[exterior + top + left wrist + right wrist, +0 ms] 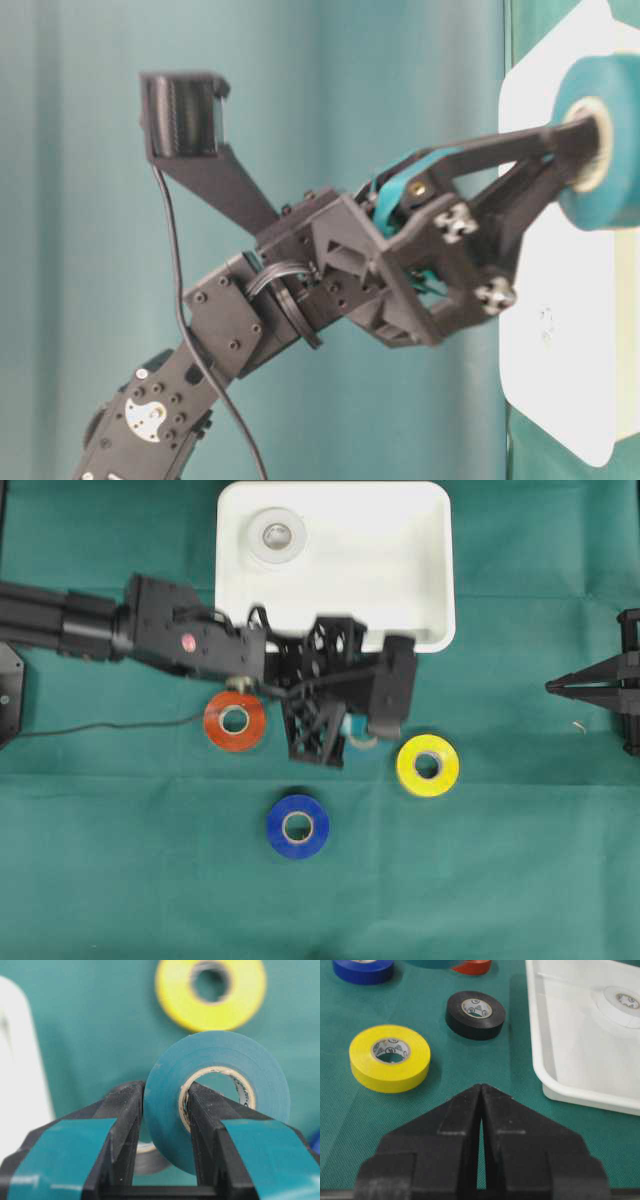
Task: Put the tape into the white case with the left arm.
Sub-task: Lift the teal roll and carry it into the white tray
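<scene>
My left gripper (pixel 165 1092) is shut on a teal tape roll (pixel 260 1075). One finger presses the roll's outer face and the other sits inside its cardboard core. In the table-level view the roll (pixel 620 190) hangs lifted in front of the white case (pixel 560 330). From overhead the left gripper (pixel 358 735) is just below the near edge of the white case (pixel 440 580). My right gripper (pixel 481 1087) is shut and empty; it shows at the far right (pixel 555 687).
A pale tape roll (pixel 277 535) lies in the case's far left corner. On the green cloth lie an orange roll (pixel 235 720), a blue roll (pixel 297 826) and a yellow roll (pixel 428 765). A black roll (pixel 475 1014) sits near the case, under the left arm.
</scene>
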Robot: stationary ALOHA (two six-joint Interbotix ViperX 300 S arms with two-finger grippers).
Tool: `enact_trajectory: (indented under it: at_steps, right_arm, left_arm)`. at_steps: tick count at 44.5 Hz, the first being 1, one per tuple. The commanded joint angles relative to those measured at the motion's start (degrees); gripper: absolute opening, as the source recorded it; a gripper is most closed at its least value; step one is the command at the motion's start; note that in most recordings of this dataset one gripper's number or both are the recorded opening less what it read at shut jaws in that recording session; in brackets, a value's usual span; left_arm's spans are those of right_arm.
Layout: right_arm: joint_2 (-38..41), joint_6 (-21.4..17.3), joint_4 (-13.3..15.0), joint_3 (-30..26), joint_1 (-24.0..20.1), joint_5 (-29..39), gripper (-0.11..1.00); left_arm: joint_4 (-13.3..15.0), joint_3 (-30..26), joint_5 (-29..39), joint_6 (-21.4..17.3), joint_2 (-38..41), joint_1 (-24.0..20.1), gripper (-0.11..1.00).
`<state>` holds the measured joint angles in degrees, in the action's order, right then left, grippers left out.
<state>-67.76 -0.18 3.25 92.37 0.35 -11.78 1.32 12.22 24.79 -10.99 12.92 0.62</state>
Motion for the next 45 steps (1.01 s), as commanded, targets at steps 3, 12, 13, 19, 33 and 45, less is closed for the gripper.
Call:
enact_trajectory:
  at_steps: [3,12,13,19,33,45]
  right_arm:
    - [0.4,-0.1,0.0,-0.4,0.1,-0.6,-0.09]
    - [0.4,-0.1,0.0,-0.4,0.1,-0.6,-0.09]
    - [0.4,-0.1,0.0,-0.4,0.1,-0.6,-0.09]
    - [0.4,-0.1,0.0,-0.4,0.1,-0.6,-0.09]
    - [0.4,-0.1,0.1,-0.4,0.1,-0.6,-0.09]
    - [0.3,-0.1,0.1,-0.4,0.1,-0.6,-0.09]
  left_arm:
    - [-0.2,0.4,-2.5,-0.7,-3.4,-2.9,0.25]
    - [-0.2,0.5,-3.9,-3.3,-3.3,-7.2,0.25]
    - [-0.1,0.4,-4.0,-3.6,-3.3,-7.6,0.25]
    - [-0.1,0.3,-4.0,-4.9,-3.2,-9.8,0.25]
    - [-0.1,1.8,-3.7,-5.2,-3.7,-13.5,0.25]
    - [-0.1,8.8,-4.4,-5.1,-8.3,-15.2,0.25]
